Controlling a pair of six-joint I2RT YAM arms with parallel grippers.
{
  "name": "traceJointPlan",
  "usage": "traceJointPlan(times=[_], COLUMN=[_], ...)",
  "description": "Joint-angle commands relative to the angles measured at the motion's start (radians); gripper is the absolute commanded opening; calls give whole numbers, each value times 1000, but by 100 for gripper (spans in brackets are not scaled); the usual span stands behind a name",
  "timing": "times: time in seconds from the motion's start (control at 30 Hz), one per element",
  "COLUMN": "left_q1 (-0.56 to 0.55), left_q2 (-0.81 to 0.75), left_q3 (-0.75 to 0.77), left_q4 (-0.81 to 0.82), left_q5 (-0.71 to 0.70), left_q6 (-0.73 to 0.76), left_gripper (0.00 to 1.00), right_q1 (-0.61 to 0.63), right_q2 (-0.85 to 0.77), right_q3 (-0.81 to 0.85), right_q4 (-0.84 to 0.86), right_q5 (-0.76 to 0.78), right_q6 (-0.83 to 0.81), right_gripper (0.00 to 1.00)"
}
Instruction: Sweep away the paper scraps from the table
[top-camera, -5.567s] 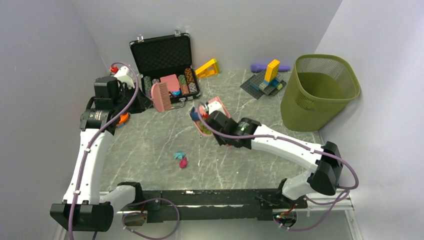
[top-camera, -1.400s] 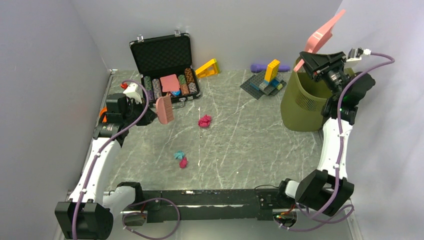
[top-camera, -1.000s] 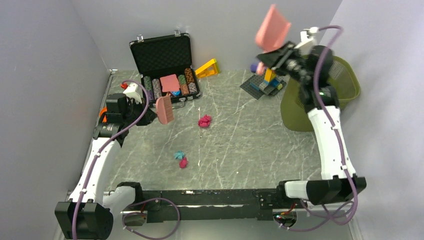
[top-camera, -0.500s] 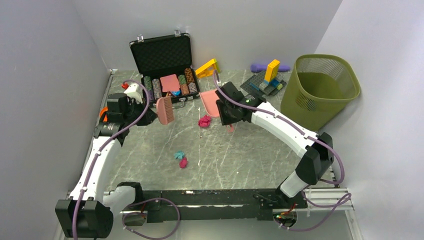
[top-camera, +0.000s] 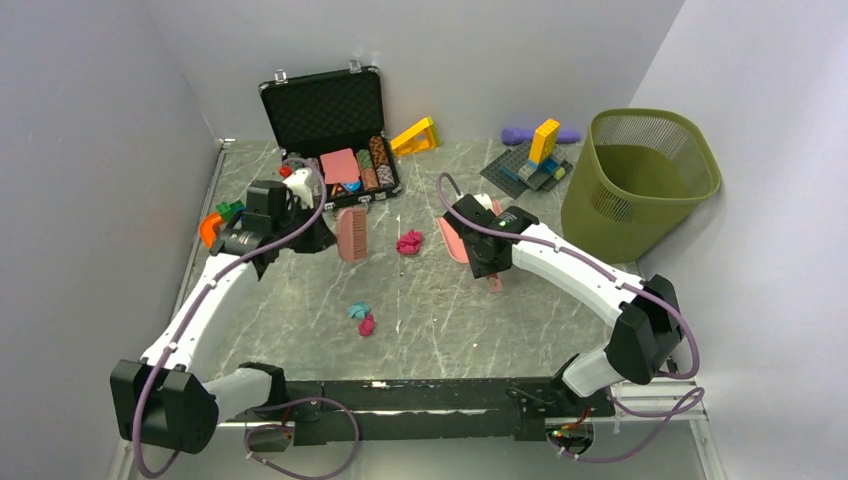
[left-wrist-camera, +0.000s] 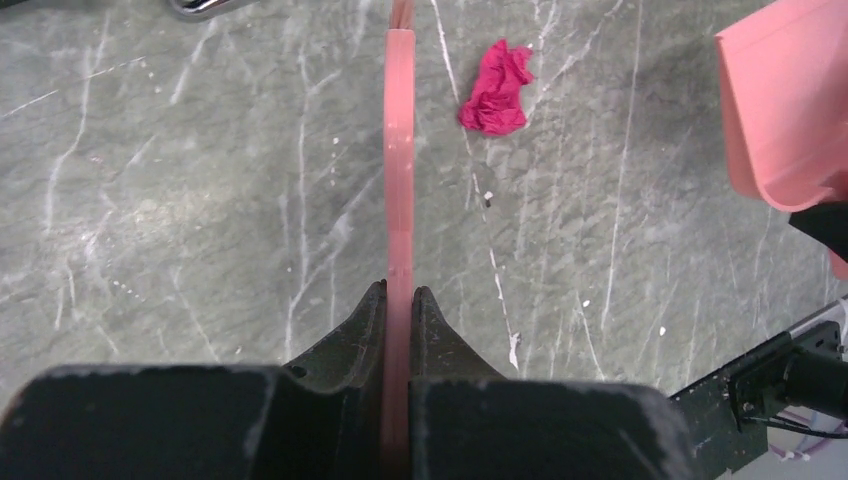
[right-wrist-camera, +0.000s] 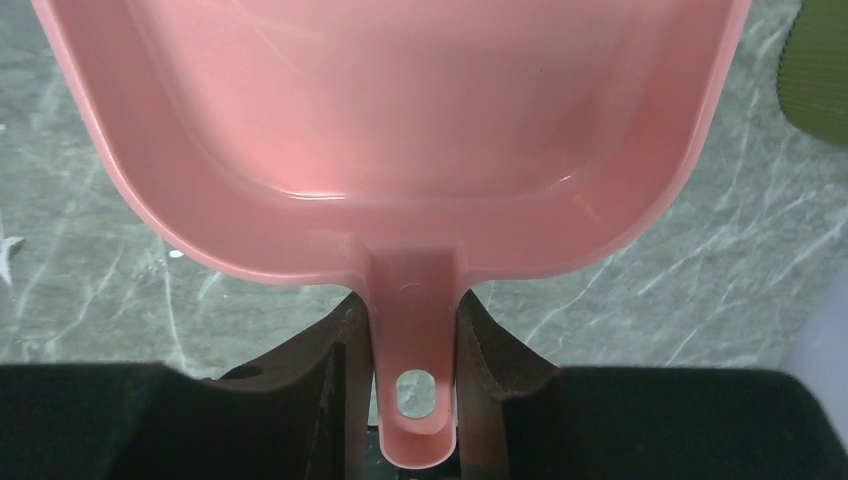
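Note:
A magenta paper scrap lies mid-table between my two tools. Nearer the front, a teal scrap and another magenta scrap lie together. My left gripper is shut on a pink brush, which stands just left of the magenta wad. In the left wrist view the brush runs edge-on from the gripper, with the wad to its right. My right gripper is shut on the handle of a pink dustpan, right of the wad. The dustpan is empty above the gripper.
An open black case of poker chips stands at the back left. A green mesh bin is at the right. Building blocks, a yellow block and a purple piece lie at the back; orange and green pieces by the left wall.
My left arm has carried the brush right, closer to the magenta wad. My right arm has swung the dustpan from above the bin down to the wad's right side.

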Motion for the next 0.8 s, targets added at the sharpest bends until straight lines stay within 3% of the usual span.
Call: traceJointPlan(times=[0.0,0.23,0.5,0.6,0.77], left_q1=[-50,-107,-166,-191,-196], left_q2=[42,212,463,520,575], left_q3=[120,246,352,362,369], left_q4=[0,42,196,178,-9], left_q5=[-23,47,265,222,105], left_q6=[-26,-159,-377,-417,-454], left_gripper=[0,0,0,0,0], right_q1=[-3,-4,-7,-7,-7], right_q2=[-38,-17,-75,-92,-103], right_q3=[-29,-48,-69,-84,-127], right_q4=[-8,-34,-19,-2,45], right_q5=[88,201,248,237,190], right_q6=[59,129,167,168,160], right_gripper=[0,0,0,0,0])
